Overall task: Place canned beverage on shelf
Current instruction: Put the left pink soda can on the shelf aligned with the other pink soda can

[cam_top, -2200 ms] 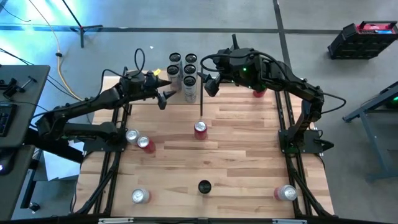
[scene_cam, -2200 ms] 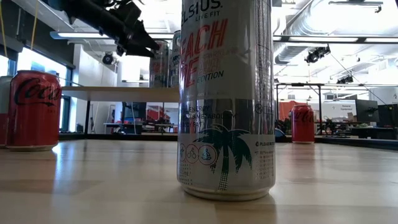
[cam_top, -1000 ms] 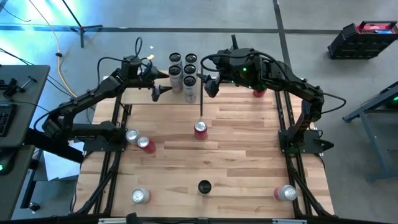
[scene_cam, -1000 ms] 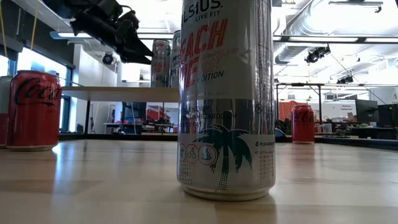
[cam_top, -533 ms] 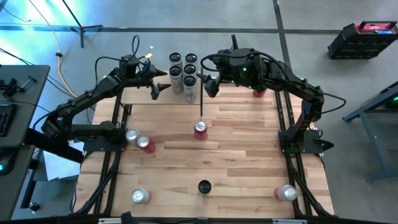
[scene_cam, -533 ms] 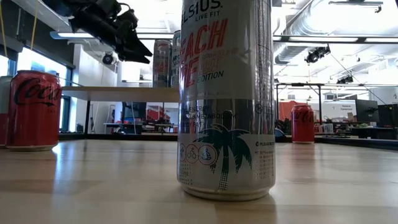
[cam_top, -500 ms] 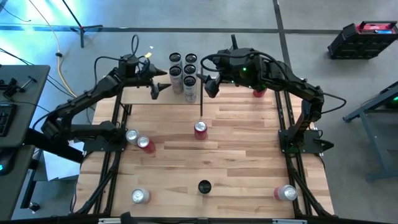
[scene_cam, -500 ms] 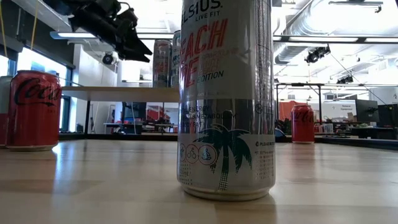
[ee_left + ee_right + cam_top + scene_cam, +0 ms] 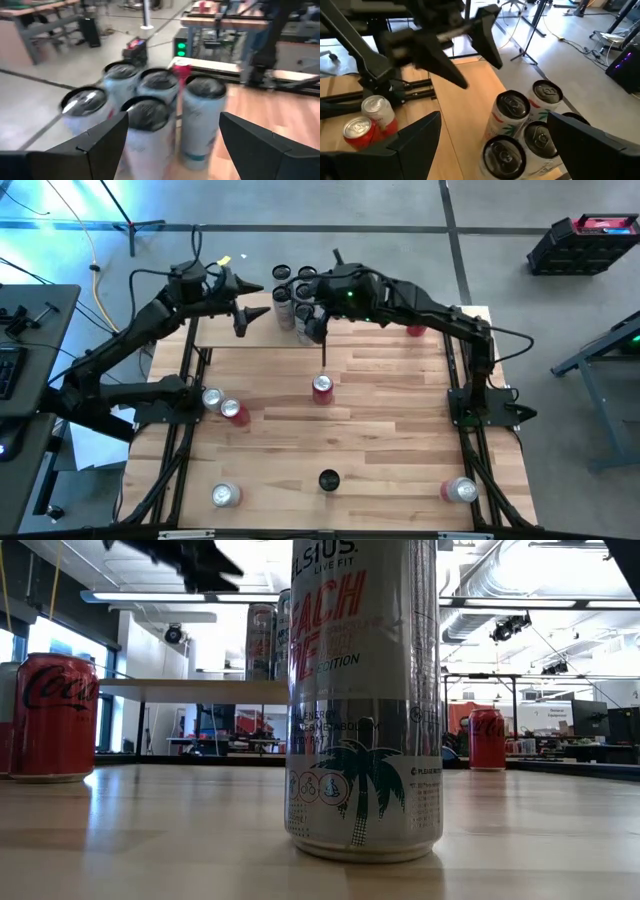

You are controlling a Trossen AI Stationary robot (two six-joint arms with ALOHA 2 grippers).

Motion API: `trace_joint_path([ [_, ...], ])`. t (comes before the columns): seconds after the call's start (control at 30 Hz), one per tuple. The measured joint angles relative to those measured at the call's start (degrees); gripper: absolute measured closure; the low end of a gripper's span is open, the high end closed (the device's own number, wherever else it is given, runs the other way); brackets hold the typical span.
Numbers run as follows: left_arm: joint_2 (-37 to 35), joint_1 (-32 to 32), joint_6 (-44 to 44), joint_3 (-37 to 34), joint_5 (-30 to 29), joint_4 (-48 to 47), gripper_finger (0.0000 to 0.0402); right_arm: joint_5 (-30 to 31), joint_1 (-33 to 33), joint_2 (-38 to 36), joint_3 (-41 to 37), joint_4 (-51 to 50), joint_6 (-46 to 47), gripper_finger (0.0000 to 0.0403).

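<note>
While left gripper (image 9: 243, 317) hovers spread beside tall white cans (image 9: 292, 298) on light-wood shelf (image 9: 215, 332), right gripper (image 9: 314, 326) hangs spread above them, empty.

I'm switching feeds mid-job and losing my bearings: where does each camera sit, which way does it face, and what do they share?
High view: overhead, looking straight down on the table; both arms show, left gripper and right gripper flanking the cluster of tall cans.
Low view: table height, facing across a tall Celsius can; a dark arm part shows at top.
Left wrist view: faces the cluster past open jaws.
Right wrist view: looks down on it; open jaws, left gripper beyond.
Shared: the cluster.
</note>
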Motion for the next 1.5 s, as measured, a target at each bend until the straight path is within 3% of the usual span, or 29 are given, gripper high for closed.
trace_joint_path([
  [0.2, 6.2, -2.9, 2.2, 10.1, 0.6, -8.3, 0.0099, 0.0, -1.3, 0.0, 0.0, 0.1, 0.0, 0.0054],
  [0.4, 12.7, -4.1, 8.3, 15.9, 0.5, -14.1, 0.0099, -0.4, -1.2, 0.0, 0.0, -0.5, 0.7, 0.0054],
  [0.7, 17.3, -4.6, 11.5, 16.1, -0.2, -15.6, 0.0099, -0.4, 0.0, 0.0, 0.0, -5.0, 4.2, 0.0054],
  [0.93, 17.2, -4.6, 13.4, 16.3, -3.2, -16.8, 0.0099, -0.4, 0.1, 0.0, 0.0, -5.5, 4.4, 0.0054],
  [1.5, 16.7, -4.8, 12.9, 16.2, -3.6, -16.9, 0.0099, -0.4, 0.0, 0.0, 0.0, -5.5, 4.0, 0.0054],
])
